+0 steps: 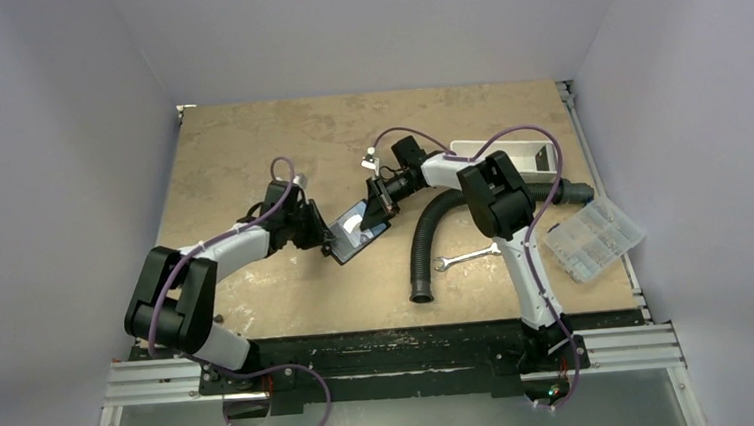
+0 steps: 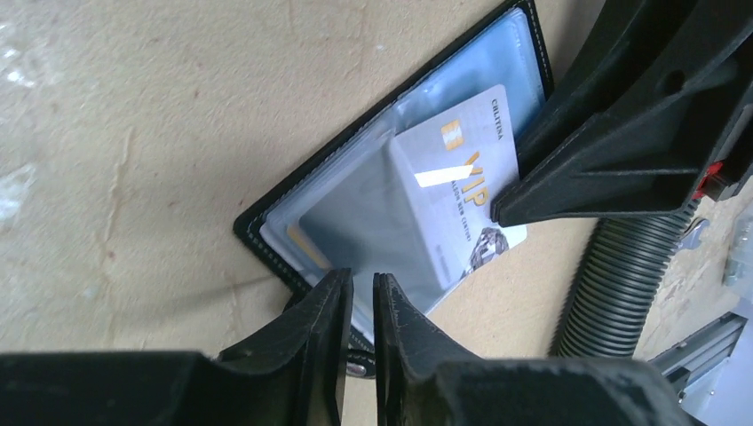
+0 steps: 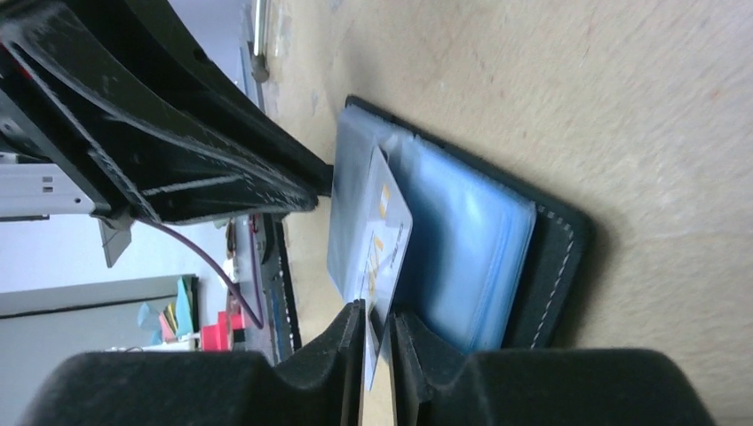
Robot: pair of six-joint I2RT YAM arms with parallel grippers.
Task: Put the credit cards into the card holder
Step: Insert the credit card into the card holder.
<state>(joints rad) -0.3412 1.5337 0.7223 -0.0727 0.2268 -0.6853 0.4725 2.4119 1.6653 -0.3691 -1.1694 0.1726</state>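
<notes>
right fingers (image 3: pixel 328 355) are slightly open around the "vip" credit card (image 2: pixel 462 177), wrist angling low over the card holder (image 2: pixel 355 177); left fingers (image 2: pixel 311 328) are slightly open at its edge.

You have the card holder (image 1: pixel 357 232) lying open on the table (image 1: pixel 249 162), a card (image 2: pixel 462 186) partway inside it, overhanging its right edge. Right of the card holder: hose (image 1: pixel 422 250), then wrench (image 1: pixel 466 258), box (image 1: pixel 593 238) farthest. Tray (image 1: pixel 540 161) sits behind and right of it.
</notes>
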